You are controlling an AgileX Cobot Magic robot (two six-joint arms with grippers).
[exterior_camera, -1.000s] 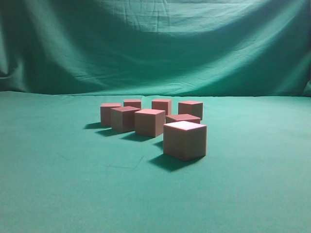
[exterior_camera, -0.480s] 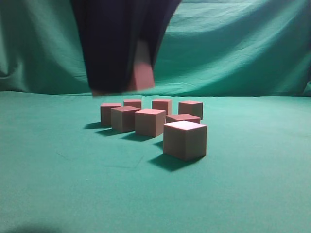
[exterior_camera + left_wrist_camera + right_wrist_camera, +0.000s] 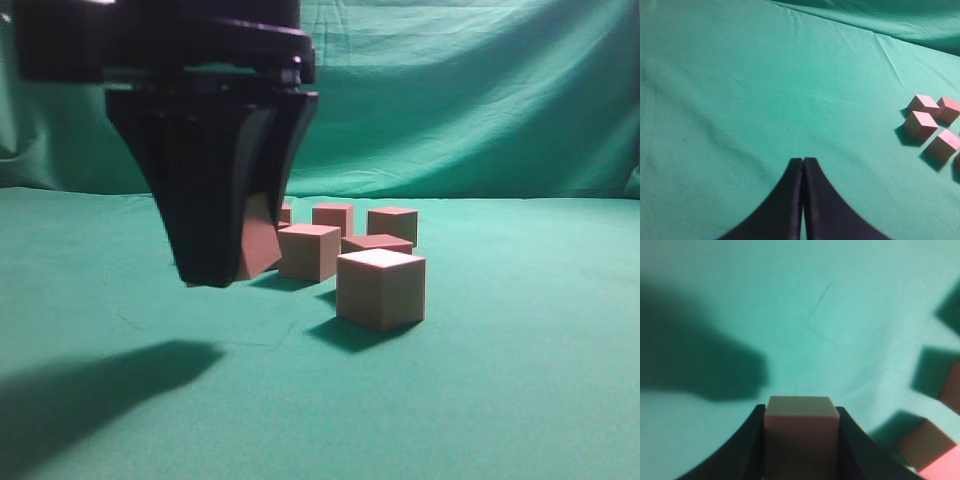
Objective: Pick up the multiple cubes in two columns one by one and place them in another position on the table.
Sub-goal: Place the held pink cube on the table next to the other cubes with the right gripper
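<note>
**Cube move: mid-job, one in the air**

Right gripper (image 3: 800,440) is clamped on a cube (image 3: 800,425), above the table (image 3: 500,400) w/ its shadow at 7 o'clock. Left gripper (image 3: 803,165) closed, empty. Other cubes (image 3: 380,288) sit grouped at 3 o'clock. Can't tell which are already moved, tbh; this one's not placed yet.

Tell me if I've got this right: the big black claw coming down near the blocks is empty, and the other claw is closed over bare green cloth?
Not quite. The claw coming down is not empty: the right wrist view shows a cube clamped between its fingers. The rest holds: in the left wrist view the other claw is closed over the bare green table.
</note>
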